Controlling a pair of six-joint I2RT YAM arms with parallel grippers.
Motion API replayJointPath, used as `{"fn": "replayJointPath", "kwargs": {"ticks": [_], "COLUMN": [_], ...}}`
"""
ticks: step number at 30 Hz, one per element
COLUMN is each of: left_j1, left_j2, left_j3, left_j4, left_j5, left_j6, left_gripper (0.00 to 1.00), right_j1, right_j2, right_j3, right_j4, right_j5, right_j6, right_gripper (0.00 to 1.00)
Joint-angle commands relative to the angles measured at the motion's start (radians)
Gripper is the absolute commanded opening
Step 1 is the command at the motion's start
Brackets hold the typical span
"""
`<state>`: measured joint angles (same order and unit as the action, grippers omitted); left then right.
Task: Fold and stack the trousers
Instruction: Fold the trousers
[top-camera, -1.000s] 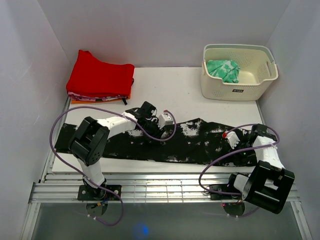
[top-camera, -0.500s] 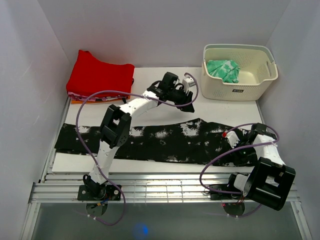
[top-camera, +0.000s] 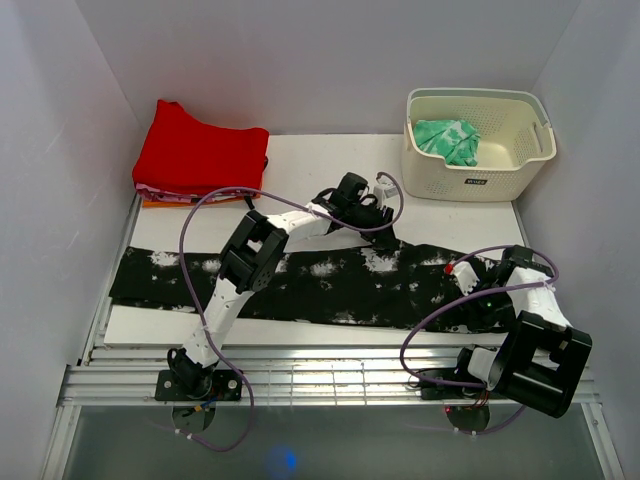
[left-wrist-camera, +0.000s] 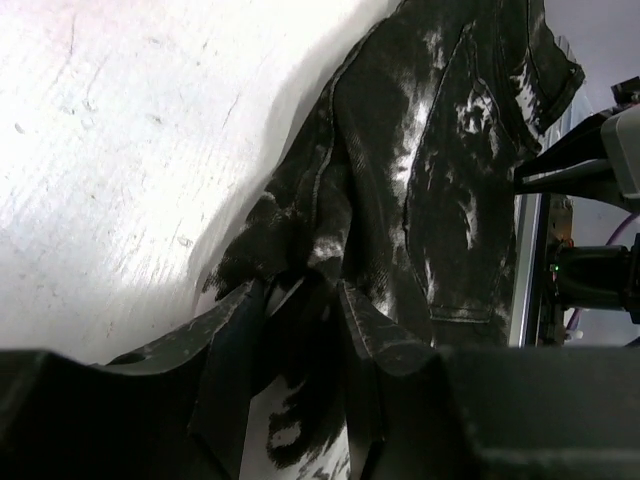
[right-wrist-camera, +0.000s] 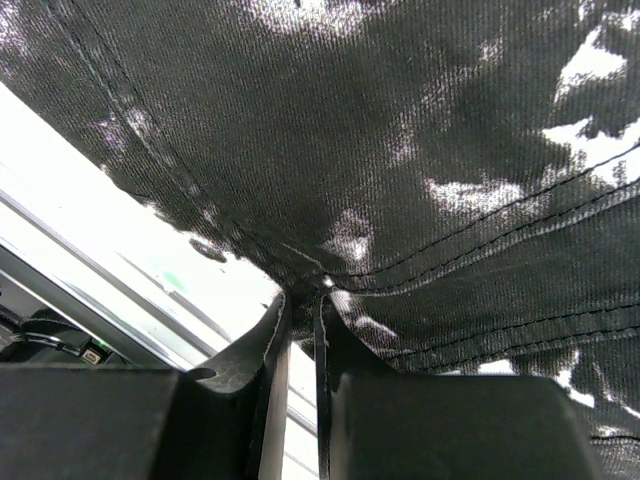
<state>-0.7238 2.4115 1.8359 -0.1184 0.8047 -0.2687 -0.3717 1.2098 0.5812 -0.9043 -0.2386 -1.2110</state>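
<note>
Thin black twill trousers (top-camera: 330, 285), splashed white, lie stretched across the table (top-camera: 330, 170). The right gripper (right-wrist-camera: 302, 297) pinches their stitched hem; the left gripper (left-wrist-camera: 300, 295) is closing around a bunched fold.

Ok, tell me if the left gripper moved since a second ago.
Yes. The left gripper, at the trousers' far edge, went up the top view, toward the basket.

left arm (top-camera: 300, 221) outstretched, only the right jaws clamped
</note>
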Motion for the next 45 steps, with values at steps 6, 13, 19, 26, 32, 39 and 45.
{"fn": "replayJointPath", "kwargs": {"ticks": [6, 13, 19, 26, 32, 39, 45], "left_j1": [-0.003, 0.075, 0.119, 0.119, 0.129, 0.246, 0.472], "left_j2": [-0.057, -0.095, -0.052, -0.049, -0.241, -0.650, -0.811], "left_j3": [-0.040, -0.115, -0.029, 0.033, 0.040, -0.235, -0.231], "left_j4": [0.203, 0.322, 0.266, 0.227, 0.054, -0.036, -0.433], "left_j5": [0.029, -0.243, -0.349, -0.181, -0.271, -0.549, -0.423], "left_j6": [-0.124, -0.193, -0.109, -0.026, 0.162, 0.233, 0.238], "left_gripper": [0.10, 0.00, 0.00, 0.91, 0.98, 0.98, 0.97], "right_j1": [-0.006, -0.006, -0.006, -0.006, -0.006, -0.003, 0.004], "right_j2": [0.102, 0.065, 0.039, 0.048, 0.114, 0.166, 0.293], "right_j3": [-0.146, -0.185, -0.198, -0.048, 0.374, 0.781, 0.934], "right_j4": [0.332, 0.332, 0.323, 0.207, -0.022, -0.136, -0.254], "right_j5": [0.275, 0.321, 0.338, 0.250, 0.015, -0.229, -0.480], "right_j6": [-0.205, -0.268, -0.291, -0.217, -0.007, 0.206, 0.416], "right_gripper": [0.08, 0.08, 0.08, 0.26, 0.63, 0.90, 0.90]}}
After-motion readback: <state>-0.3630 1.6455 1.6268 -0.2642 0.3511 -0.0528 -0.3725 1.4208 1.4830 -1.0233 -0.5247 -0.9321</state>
